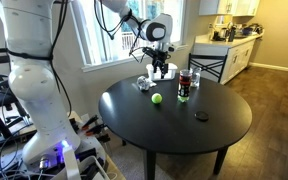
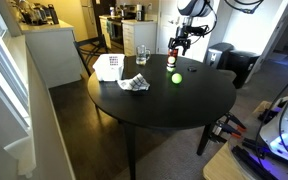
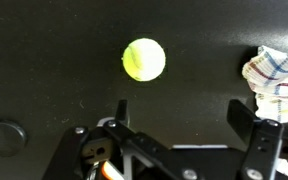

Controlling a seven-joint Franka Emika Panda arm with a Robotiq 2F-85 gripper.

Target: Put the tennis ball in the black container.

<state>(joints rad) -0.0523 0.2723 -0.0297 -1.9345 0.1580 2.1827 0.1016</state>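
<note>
The yellow-green tennis ball (image 1: pixel 156 98) lies on the round black table (image 1: pixel 224 135), also seen in an exterior view (image 2: pixel 175 77) and in the wrist view (image 3: pixel 144 59). The black container (image 1: pixel 184 85) is a tall red and black can that stands upright just beside the ball (image 2: pixel 171 62); it is only partly in the wrist view. My gripper (image 1: pixel 160 68) hangs in the air above the ball and the can (image 2: pixel 181 42). Its fingers (image 3: pixel 181 112) are spread wide with nothing between them; the ball lies below and ahead of them.
A crumpled checked cloth (image 3: pixel 279 80) lies near the ball (image 2: pixel 134 84). A flat black disc (image 1: pixel 201 116) lies on the table (image 3: pixel 4 135). A white tub (image 2: pixel 108 66) and a clear glass (image 2: pixel 141 55) stand at the table's far side. A chair (image 1: pixel 209 65) stands behind.
</note>
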